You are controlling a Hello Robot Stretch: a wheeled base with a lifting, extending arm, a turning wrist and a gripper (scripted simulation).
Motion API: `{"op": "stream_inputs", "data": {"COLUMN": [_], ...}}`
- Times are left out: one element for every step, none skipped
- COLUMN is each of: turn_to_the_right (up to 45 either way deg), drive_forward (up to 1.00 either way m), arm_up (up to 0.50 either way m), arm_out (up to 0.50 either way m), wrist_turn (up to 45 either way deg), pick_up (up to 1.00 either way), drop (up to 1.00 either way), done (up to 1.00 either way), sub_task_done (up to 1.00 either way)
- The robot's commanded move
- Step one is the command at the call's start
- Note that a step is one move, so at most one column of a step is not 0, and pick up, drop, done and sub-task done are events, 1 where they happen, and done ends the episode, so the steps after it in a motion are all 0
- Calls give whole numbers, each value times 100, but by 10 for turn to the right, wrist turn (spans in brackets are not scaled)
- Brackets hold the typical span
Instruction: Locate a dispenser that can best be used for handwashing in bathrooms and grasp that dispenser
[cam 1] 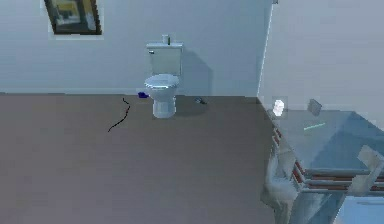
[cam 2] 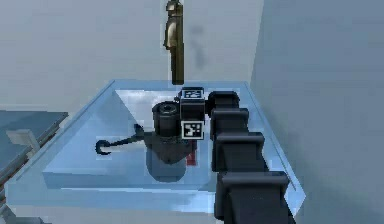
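Dispenser, perhaps the dark reddish shape mid-frame in the pale sink, gripper at it, cannot tell whether it holds anything.

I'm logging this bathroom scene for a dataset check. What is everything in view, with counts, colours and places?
toilet: one, white, against the back wall, forward view's middle
framed picture: one, dark frame, on the wall, forward view's top left
cord: one, dark, on the floor left of the toilet
counter: one, pale blue, forward view's lower right, a few small pale things on it
basin: one, pale blue, arm side view's middle
tall bottle: one, brownish, upright at the basin's far edge
arm: one, dark, reaching over the basin
pincer: one, dark, above the basin's floor; cannot tell whether it holds anything
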Motion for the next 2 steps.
{"op": "stream_inputs", "data": {"turn_to_the_right": [0,0], "drive_forward": [0,0], "arm_up": [0,0], "arm_out": [0,0], "wrist_turn": [390,0], "pick_up": [0,100], "drop": [0,0], "done": [0,0], "sub_task_done": [0,0]}}
